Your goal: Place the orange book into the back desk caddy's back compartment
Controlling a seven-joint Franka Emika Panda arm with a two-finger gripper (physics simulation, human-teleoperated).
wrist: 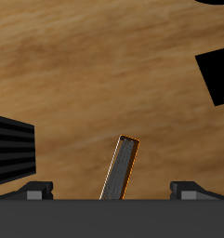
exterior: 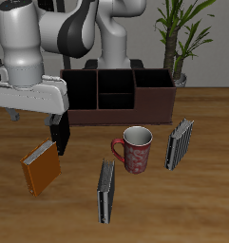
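The orange book (exterior: pixel 40 169) stands tilted on the table near the front edge, with its plain orange-brown cover showing. In the wrist view the orange book (wrist: pixel 120 167) appears edge-on as a thin strip, lying between the lines of my two fingertips (wrist: pixel 34 191) but well below them. My gripper (exterior: pixel 30 112) hangs open above the book and holds nothing; the gripper (wrist: pixel 112 191) touches nothing. The back desk caddy (exterior: pixel 154 97), a dark maroon box with partitions, stands farther back. Its cells look empty.
A black book (exterior: pixel 59 133) stands between the orange book and the caddy. A red patterned mug (exterior: pixel 136 149) sits mid-table. One striped book (exterior: pixel 106 190) stands near the front edge, another (exterior: pixel 180 142) beside the mug. A potted plant (exterior: pixel 179 38) is behind the caddy.
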